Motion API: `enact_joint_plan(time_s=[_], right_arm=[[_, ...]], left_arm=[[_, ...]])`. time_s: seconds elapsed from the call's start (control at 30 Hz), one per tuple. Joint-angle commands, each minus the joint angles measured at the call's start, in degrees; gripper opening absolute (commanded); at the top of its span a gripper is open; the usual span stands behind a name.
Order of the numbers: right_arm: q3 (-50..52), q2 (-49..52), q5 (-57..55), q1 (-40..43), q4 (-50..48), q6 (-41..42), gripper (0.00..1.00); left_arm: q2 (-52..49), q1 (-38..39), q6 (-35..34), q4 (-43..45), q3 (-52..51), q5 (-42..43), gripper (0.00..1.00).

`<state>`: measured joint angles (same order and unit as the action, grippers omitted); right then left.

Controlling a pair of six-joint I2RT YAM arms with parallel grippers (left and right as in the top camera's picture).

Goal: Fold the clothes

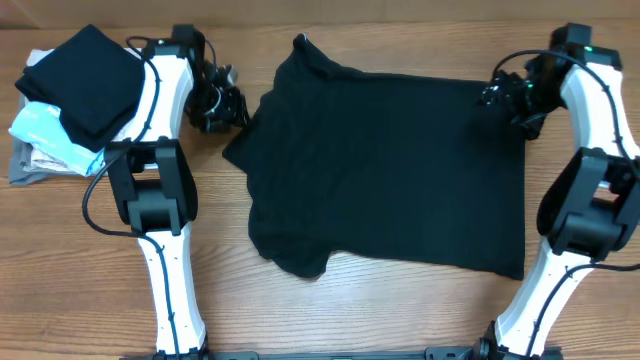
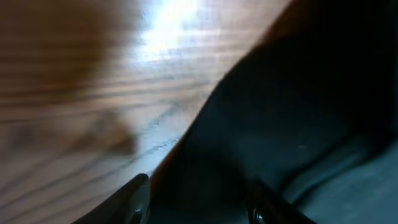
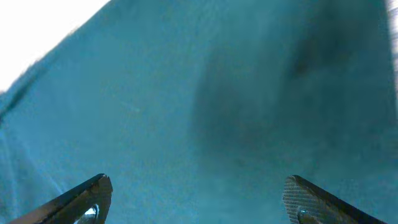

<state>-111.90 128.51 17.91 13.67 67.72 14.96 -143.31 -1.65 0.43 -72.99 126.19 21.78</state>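
Shirt [image 1: 390,170] lay spread across the desk [image 1: 330,310]. Left jaws stood apart at its left edge, right jaws wide over its far right corner, neither gripping cloth. Folded pile [image 1: 70,100] sat far left.

Overhead straight down on the whole table [image 1: 380,305]; wrist views close, seemingly angled down, on the black shirt [image 1: 390,170] and bare desk.

Shirt [image 1: 400,170]: soft, matt black cloth. Desk [image 1: 350,310]: wood, visible grain, light sheen under glare. Arm casings [image 1: 163,88]: smooth white and black plastic, semi-gloss. Folded pile [image 1: 85,85]: matt cloth.
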Motion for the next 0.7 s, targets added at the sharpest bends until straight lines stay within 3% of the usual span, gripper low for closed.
enact_joint_plan(time_s=[0.0,0.13,0.17,0.3,0.37,0.5,0.67], right_arm=[[0.7,-1.4,-3.0,-1.9,-0.1,-0.5,0.92],[0.7,-1.4,-6.3,-3.6,-0.1,-0.4,0.92],[0.7,-1.4,-7.0,-3.8,-0.1,-0.3,0.91],[0.7,-1.4,-6.6,-3.8,0.2,0.2,0.91],[0.7,-1.4,-6.5,-3.8,0.7,0.2,0.91],[0.7,-1.4,-6.5,-3.8,1.6,-0.3,0.91],[0.7,-1.4,-6.6,-3.8,1.6,-0.3,0.92]], left_arm=[[-0.3,-0.7,2.9,1.0,-3.3,3.0,0.53],[-0.3,-0.6,2.8,1.9,-5.9,0.7,0.51],[-0.3,-0.5,2.8,1.8,-6.2,0.0,0.47],[-0.3,-0.5,-1.1,-0.8,-6.4,-4.7,0.14],[-0.3,-0.6,-4.6,-2.1,-6.4,-8.5,0.07],[-0.3,-0.9,-10.4,-4.2,-6.4,-15.4,0.04],[0.0,-0.9,-10.8,-4.8,-6.3,-16.9,0.04]])
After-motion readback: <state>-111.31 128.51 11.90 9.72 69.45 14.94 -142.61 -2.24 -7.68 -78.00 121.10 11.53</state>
